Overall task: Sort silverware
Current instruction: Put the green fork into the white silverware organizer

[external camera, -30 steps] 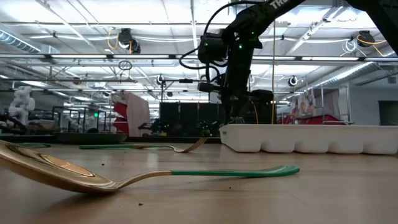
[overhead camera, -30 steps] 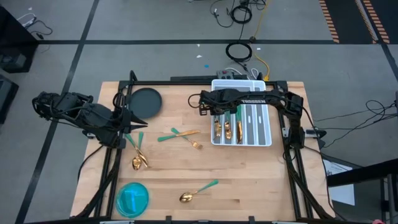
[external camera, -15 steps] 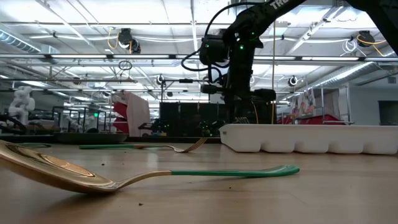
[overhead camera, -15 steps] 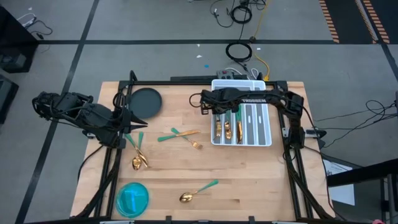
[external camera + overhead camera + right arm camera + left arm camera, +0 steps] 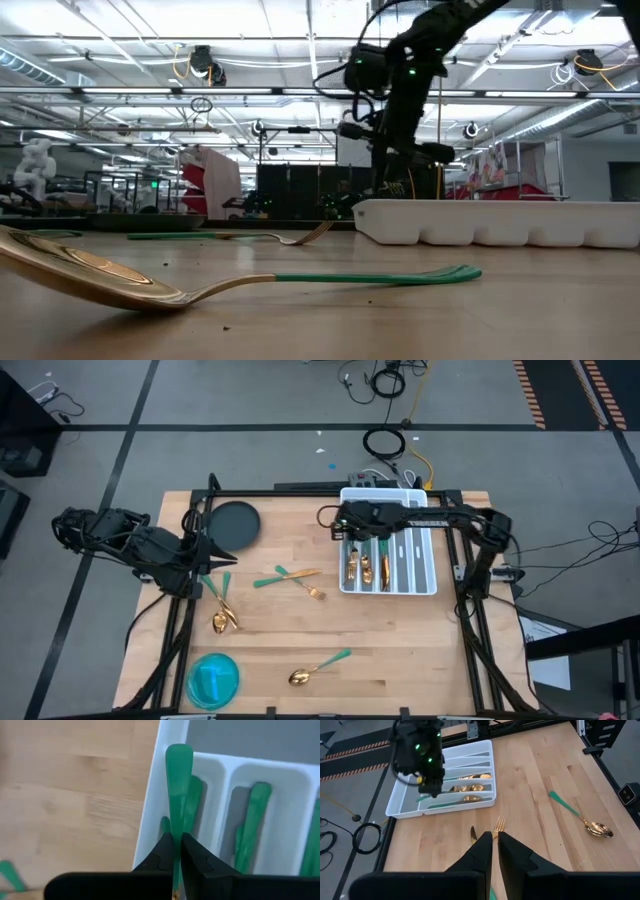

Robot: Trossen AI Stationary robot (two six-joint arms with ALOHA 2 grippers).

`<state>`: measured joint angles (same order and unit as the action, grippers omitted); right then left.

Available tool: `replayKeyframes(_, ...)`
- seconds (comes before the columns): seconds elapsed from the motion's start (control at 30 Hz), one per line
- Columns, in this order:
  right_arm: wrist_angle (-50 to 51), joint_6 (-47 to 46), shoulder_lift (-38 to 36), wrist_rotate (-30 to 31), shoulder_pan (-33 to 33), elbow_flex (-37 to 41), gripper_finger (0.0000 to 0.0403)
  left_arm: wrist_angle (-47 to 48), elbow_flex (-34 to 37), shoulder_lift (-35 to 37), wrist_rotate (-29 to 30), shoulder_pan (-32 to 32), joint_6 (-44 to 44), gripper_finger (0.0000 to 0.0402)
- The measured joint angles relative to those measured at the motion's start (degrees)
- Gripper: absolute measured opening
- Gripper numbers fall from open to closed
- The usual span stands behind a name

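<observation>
My right gripper [image 5: 352, 532] hangs over the left compartments of the white tray [image 5: 425, 560] and is shut on a piece of silverware with a green handle [image 5: 178, 775]. It also shows in the low view [image 5: 388, 188] above the tray's left end. Several gold pieces lie in the tray [image 5: 366, 568]. On the table lie a spoon and a knife crossed, a fork and a knife crossed [image 5: 296, 577], and one spoon [image 5: 318, 668]. My left gripper [image 5: 212, 556] waits at the table's left, shut and empty [image 5: 495, 845]. My right gripper pinches the green handle [image 5: 176, 827] between its two fingers, coming from above. The handle's free end [image 5: 179, 755] sticks out past the fingertips over the tray's left wall. The head end is hidden behind the fingers. The piece is lifted clear of the table.
A dark round plate [image 5: 234, 524] sits at the far left of the table, and a blue round dish [image 5: 213, 678] at the near left. The table's middle and near right are bare wood [image 5: 400, 650]. Black frame rails run along the table's sides.
My right gripper has gone a little toward the table's right edge with the green-handled piece, farther over the tray's left compartments, and has tipped from upright to slanting. My left gripper has kept still.
</observation>
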<state>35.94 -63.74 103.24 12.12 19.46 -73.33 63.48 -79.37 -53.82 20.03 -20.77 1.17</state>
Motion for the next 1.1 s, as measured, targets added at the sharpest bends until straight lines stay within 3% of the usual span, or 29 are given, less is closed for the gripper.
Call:
replayKeyframes(0.17, -11.18, -1.43, -8.77, -0.17, -0.02, 10.88, 0.0000, 0.07, -0.01, 0.00, 0.12, 0.02, -0.50, 0.0039)
replayKeyframes(0.33, -14.75, -1.65, -12.30, 0.89, -0.02, 13.33, 0.0000, 0.04, -0.01, 0.00, 0.43, 0.02, -0.48, 0.0039)
replayKeyframes(1.1, -13.71, -8.90, -1.17, 1.03, -4.01, 11.01, 0.0000, 0.02, 0.00, -0.04, 1.53, 0.02, -0.50, 0.0039)
